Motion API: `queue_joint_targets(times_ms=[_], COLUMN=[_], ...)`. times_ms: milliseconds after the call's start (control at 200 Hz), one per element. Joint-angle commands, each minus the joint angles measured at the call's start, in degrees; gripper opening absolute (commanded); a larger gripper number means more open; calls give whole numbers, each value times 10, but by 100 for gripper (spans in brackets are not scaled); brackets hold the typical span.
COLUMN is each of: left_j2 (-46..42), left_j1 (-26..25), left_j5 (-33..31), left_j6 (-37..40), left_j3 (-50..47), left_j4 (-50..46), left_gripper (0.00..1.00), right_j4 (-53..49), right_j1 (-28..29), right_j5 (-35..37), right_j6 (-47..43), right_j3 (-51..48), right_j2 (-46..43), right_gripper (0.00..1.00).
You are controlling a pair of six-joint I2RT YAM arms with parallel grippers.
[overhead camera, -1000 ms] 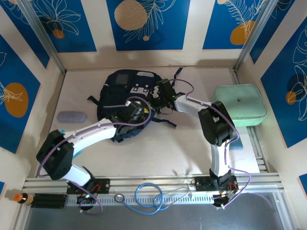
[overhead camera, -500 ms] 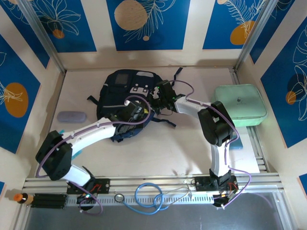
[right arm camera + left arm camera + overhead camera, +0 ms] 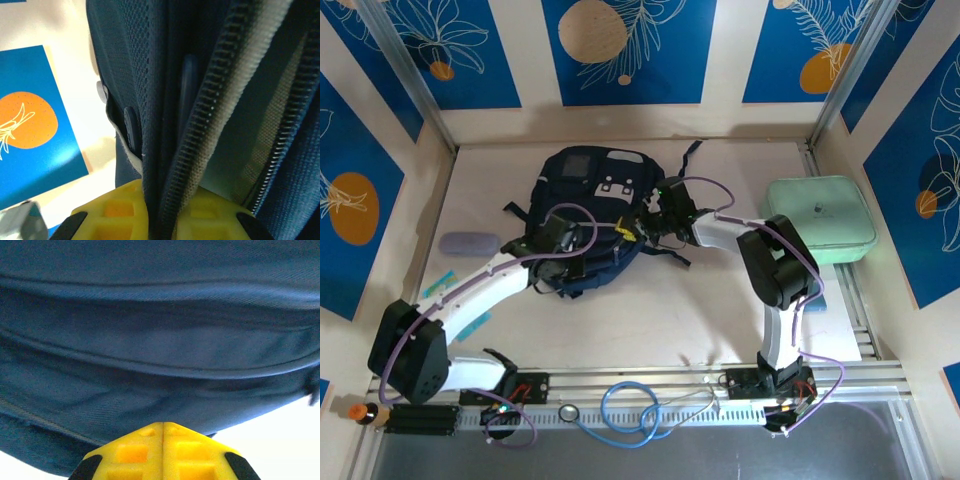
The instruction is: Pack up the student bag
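The student bag (image 3: pixel 590 192) lies flat on the table (image 3: pixel 720 310), towards the back and about midway across. It is soft navy fabric, limp and probably light while unpacked, so it will likely sag and fold rather than lift as one piece. The firmer places to take hold look like the zip edge (image 3: pixel 210 115), the seams and the straps. The right gripper (image 3: pixel 160 212) is clamped on a fold of the bag at that zip edge, with fabric and zip teeth running up between its yellow fingers. The left gripper (image 3: pixel 163 432) has its fingers pressed together with nothing between them, its tips close against the bag's side panel.
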Motion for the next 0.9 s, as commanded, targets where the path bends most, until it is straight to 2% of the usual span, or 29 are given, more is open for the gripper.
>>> queue_joint_targets(times_ms=[0,50,135,275,635,895], left_j2=[-21,-22,-17,2,120,162], left_j1=[-2,-17,-42,-71,-125,-138], left_j5=[72,73,53,8,-61,-106], left_j6=[30,17,-6,-63,-95,-115], left_j3=[0,4,18,15,94,131], left_j4=[38,58,71,107,103,69], left_gripper=[3,16,30,41,44,41], right_j4=[3,2,3,5,3,10], right_j1=[-9,-8,-5,-3,2,4], right_j5=[7,4,2,3,1,0], right_j6=[3,5,9,11,10,11], right_j3=[-2,0,3,4,7,2], right_j2=[-31,-29,-26,-26,-29,-30], right_gripper=[1,2,2,2,2,2])
